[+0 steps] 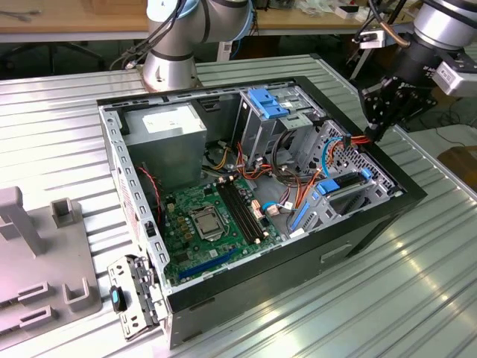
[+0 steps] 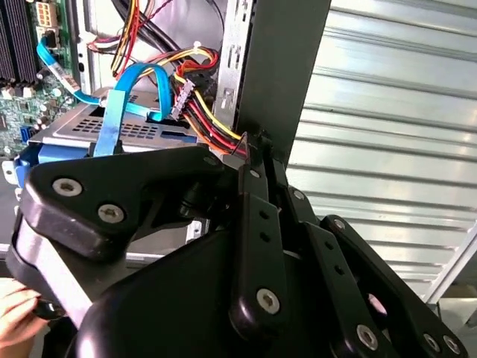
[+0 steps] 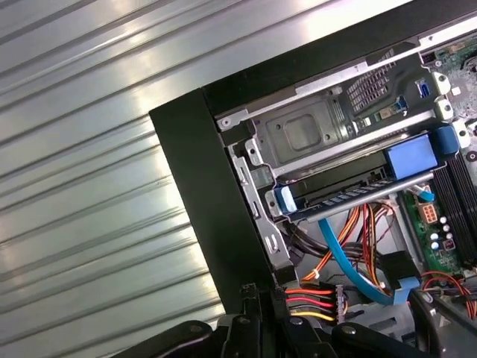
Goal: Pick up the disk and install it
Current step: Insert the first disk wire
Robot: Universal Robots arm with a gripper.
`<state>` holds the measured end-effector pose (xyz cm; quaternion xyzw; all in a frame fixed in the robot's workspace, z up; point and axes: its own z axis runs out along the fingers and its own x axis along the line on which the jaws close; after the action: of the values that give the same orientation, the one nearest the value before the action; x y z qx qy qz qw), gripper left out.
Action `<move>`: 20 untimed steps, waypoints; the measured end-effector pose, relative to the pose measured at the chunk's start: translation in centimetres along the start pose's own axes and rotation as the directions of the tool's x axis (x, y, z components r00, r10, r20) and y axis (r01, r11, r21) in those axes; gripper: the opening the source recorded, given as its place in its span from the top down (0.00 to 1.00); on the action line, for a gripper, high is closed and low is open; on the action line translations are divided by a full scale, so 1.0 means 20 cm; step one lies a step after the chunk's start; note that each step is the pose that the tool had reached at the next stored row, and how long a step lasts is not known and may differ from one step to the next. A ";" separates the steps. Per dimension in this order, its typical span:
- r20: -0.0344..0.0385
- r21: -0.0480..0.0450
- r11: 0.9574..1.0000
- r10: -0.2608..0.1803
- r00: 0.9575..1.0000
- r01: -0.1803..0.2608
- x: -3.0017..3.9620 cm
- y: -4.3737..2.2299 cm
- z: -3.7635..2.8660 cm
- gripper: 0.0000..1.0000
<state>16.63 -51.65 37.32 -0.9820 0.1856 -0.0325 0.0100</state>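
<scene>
The disk (image 1: 349,184) lies flat in the lower bay of the open computer case (image 1: 373,224), at the exterior view's right, with its blue carrier rail showing at both ends. In both wrist views the disk (image 3: 350,195) (image 2: 89,130) sits in the metal bay with blue cables beside it. My gripper (image 1: 373,134) hangs over the case's wall, beyond the disk and apart from it. Its tips (image 2: 252,142) look shut on the bundle of red, yellow and black power wires (image 3: 313,302), whose connector hangs beside the tips (image 3: 253,294).
Inside the case are a grey power supply box (image 1: 168,138), the green motherboard (image 1: 209,220) and a blue bracket atop the drive cage (image 1: 267,101). A grey fixture (image 1: 30,253) stands on the ribbed metal table. A second arm's base (image 1: 171,60) stands behind. A hand (image 2: 11,313) shows beside the gripper.
</scene>
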 end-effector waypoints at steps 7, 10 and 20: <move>0.000 -0.001 1.000 0.010 1.000 -0.010 -0.135 0.053 -0.009 0.83; 0.000 -0.001 1.000 0.016 1.000 -0.016 -0.167 0.066 -0.010 0.83; -0.006 -0.011 0.989 0.148 0.989 -0.148 -0.106 0.034 0.006 0.83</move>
<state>14.43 -51.52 37.05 -0.9656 0.2579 -0.0334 0.0063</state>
